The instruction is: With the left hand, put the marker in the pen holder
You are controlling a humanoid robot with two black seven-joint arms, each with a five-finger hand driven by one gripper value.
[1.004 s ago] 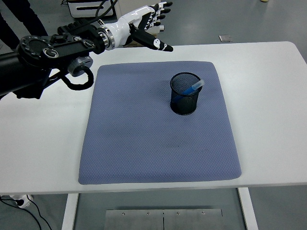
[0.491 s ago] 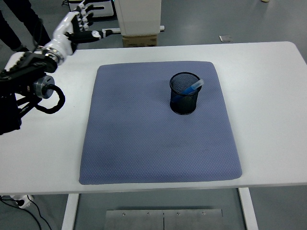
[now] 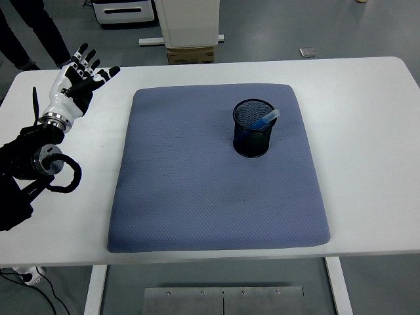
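One marker [image 3: 265, 119], one pen holder [image 3: 252, 128], one mat [image 3: 197, 184] and one robot hand are in view. The left hand [image 3: 75, 84] is over the table's [image 3: 367, 118] left side, well apart from the holder, its fingers [image 3: 84, 54] spread wide and holding nothing; its black arm is cut off at the left edge. The marker stands tilted inside the holder, only its pale upper end clear above the rim, its blue body dim through the black mesh. The holder stands upright on the grey-blue mat. A person's dark legs [image 3: 33, 29] are cropped at the top left.
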